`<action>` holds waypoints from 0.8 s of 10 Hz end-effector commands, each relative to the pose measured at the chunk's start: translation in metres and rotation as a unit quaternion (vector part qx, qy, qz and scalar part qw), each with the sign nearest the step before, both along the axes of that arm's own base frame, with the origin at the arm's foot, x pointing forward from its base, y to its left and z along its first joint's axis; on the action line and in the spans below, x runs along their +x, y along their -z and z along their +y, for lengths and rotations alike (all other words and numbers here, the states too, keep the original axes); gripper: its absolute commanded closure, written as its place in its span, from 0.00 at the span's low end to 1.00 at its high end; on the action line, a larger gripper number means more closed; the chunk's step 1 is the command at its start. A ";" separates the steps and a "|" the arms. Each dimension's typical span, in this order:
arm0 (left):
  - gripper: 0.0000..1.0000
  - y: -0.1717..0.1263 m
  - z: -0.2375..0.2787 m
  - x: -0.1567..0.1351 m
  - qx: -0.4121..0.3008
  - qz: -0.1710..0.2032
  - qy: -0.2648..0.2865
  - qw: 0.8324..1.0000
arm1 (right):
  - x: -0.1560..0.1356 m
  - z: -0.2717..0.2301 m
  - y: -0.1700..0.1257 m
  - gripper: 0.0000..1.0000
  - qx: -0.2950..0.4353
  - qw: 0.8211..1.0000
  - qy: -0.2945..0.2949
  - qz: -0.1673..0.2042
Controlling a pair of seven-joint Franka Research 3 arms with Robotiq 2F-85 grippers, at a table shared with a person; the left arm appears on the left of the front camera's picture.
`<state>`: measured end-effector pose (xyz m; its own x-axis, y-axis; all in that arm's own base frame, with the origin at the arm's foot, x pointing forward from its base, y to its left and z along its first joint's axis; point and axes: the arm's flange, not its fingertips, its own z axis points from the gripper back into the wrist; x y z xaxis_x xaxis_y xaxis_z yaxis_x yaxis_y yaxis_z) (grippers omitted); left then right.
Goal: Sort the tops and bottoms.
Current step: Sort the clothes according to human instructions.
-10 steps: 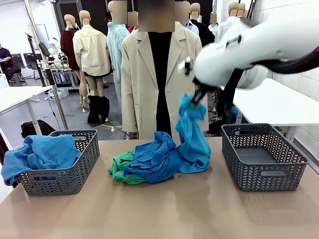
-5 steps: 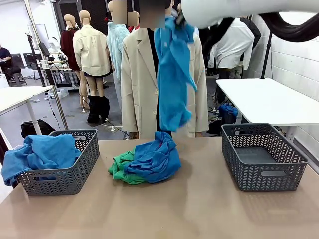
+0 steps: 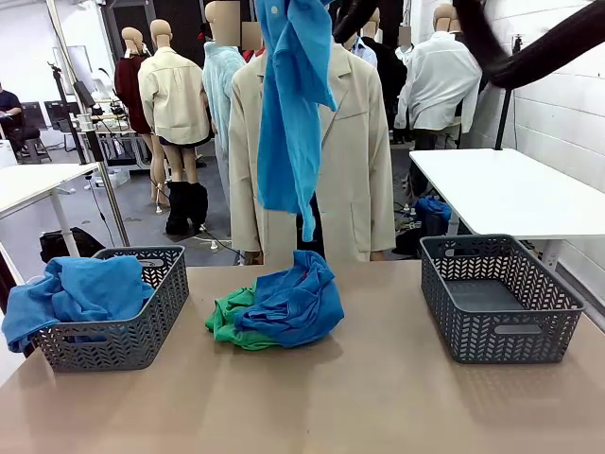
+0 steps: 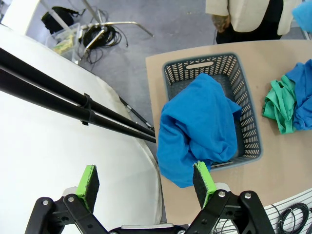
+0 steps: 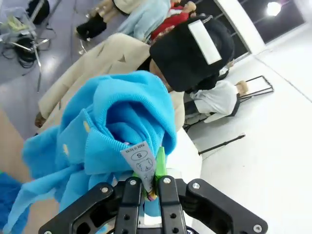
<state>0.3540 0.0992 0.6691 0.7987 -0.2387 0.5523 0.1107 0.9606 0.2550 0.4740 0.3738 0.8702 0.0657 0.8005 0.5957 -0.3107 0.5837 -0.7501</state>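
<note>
You see the top (image 3: 293,123), above the table (image 3: 378,407), as soft sky-blue ribbed knit cloth. The table looks smooth, matt tan. On it, the left basket (image 3: 123,345) and right basket (image 3: 510,331) are matt grey perforated plastic, and the bottoms (image 3: 222,317) are soft green cloth.

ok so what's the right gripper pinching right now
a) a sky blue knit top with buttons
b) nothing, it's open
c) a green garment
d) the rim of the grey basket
a: in the right wrist view the right gripper is shut on a fold of the sky blue top, with the white size label right at its pads.
</note>
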 end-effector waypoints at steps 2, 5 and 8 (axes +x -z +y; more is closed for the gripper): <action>0.00 -0.003 0.001 0.001 -0.005 0.002 -0.001 1.000 | 0.000 0.000 0.000 1.00 0.000 1.000 0.000 0.000; 0.00 -0.003 0.001 0.001 -0.005 0.002 -0.001 1.000 | 0.000 0.000 0.000 1.00 0.000 1.000 0.000 0.000; 0.00 -0.003 0.001 0.001 -0.005 0.002 -0.001 1.000 | 0.000 0.000 0.000 1.00 0.000 1.000 0.000 0.000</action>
<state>0.3541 0.0993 0.6691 0.7988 -0.2386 0.5523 0.1107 0.9606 0.2548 0.4783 0.3778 0.8708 0.0712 0.7961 0.6010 -0.3173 0.5893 -0.7430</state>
